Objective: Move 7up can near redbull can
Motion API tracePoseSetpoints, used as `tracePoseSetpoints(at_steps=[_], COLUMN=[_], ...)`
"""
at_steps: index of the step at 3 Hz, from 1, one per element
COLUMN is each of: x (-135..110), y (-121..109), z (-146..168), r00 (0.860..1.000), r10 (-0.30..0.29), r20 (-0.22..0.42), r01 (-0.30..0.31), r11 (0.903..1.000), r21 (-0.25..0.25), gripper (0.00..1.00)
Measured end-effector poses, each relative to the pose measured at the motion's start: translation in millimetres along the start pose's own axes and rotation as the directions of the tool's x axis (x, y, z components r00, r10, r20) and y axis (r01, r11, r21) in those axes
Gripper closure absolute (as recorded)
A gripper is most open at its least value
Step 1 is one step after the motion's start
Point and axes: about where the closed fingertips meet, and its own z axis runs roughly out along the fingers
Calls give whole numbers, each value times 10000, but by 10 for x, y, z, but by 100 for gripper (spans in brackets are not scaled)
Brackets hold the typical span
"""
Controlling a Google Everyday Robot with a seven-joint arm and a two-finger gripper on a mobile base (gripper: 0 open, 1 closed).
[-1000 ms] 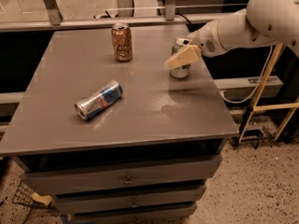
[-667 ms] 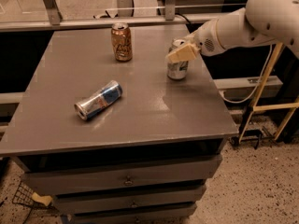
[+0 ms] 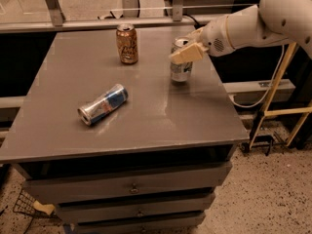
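Note:
The 7up can, silver-grey with green markings, is upright at the back right of the grey table. My gripper reaches in from the right and is shut on the can's upper part. One beige finger crosses the front of the can and the other is hidden behind it. I cannot tell whether the can's base touches the table. The redbull can, slim, blue and silver, lies on its side left of the table's middle, well apart from the 7up can.
A copper-orange can stands upright at the back of the table, left of the 7up can. The table has drawers below. A wooden stand is to the right of the table, and a rail runs behind it.
My gripper has shifted up and a little to the left, and the 7up can has moved slightly left with it. The redbull can and the copper-orange can have not moved.

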Motion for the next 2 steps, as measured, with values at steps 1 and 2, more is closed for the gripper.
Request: tracePoseSetpoints(at_steps=[1,2], x=[-169,-233], y=[222,492], z=[-198,-391], r00=[9928,9794], r10=[-1153,-1984], r20=[332,362], r01=[1180,2016], r11=[9887,9589], r21=[-925,-1996], gripper=[100,100])
